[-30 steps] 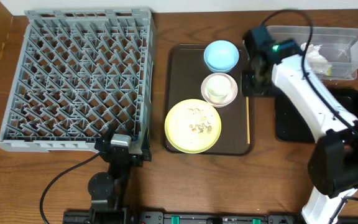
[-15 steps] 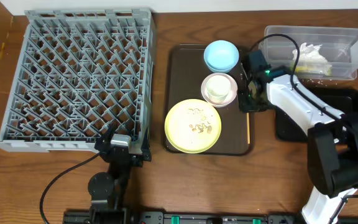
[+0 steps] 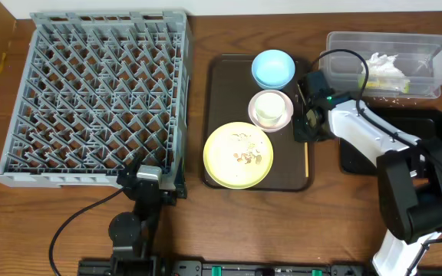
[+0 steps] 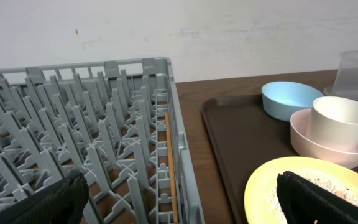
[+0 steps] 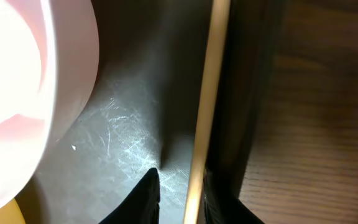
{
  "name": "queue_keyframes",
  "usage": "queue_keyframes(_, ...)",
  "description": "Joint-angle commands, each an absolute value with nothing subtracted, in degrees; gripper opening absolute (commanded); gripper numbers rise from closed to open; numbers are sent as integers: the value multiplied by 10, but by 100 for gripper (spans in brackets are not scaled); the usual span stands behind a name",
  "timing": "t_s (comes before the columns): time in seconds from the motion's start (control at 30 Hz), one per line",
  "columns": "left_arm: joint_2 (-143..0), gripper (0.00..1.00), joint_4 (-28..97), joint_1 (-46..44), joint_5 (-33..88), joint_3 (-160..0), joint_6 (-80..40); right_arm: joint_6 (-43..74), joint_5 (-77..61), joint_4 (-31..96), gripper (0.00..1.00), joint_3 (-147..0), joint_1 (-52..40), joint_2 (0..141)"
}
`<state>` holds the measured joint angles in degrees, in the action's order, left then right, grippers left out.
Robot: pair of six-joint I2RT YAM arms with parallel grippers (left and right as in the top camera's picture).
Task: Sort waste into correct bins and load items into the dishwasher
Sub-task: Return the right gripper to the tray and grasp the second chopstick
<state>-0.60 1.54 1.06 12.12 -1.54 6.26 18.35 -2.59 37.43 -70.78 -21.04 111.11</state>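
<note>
One chopstick lies along the right rim of the brown serving tray. My right gripper is down over its far end. In the right wrist view the chopstick runs between the fingers of the right gripper; one finger touches it and a small gap is left at the other, so the jaws stand narrowly open. Another chopstick lies in the grey dishwasher rack. My left gripper is wide open and holds nothing, by the rack's front right corner. The plate carries crumbs.
A blue bowl and a pink bowl with a cup in it stand on the serving tray. The clear tub at the back right holds a crumpled napkin. The black tray lies under my right arm.
My right gripper has come from beside the clear tub down onto the serving tray's right rim, and its jaws have narrowed around the chopstick. The left arm has not moved.
</note>
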Motion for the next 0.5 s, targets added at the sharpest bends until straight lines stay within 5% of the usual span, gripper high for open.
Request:
queue_keyframes(0.0,-2,98,30,9,135,-3,68,199,-20,366,22,-690,-207,1117)
queue_keyframes(0.2,-2,98,30,9,135,-3,68,214,-15,345,20,-666,-207,1117)
queue_keyframes(0.37,-2,98,30,9,135,-3,68,225,-16,348,2,-665,-207,1117)
queue_keyframes(0.47,-2,98,30,9,135,-3,68,240,-19,354,1,-669,-207,1116)
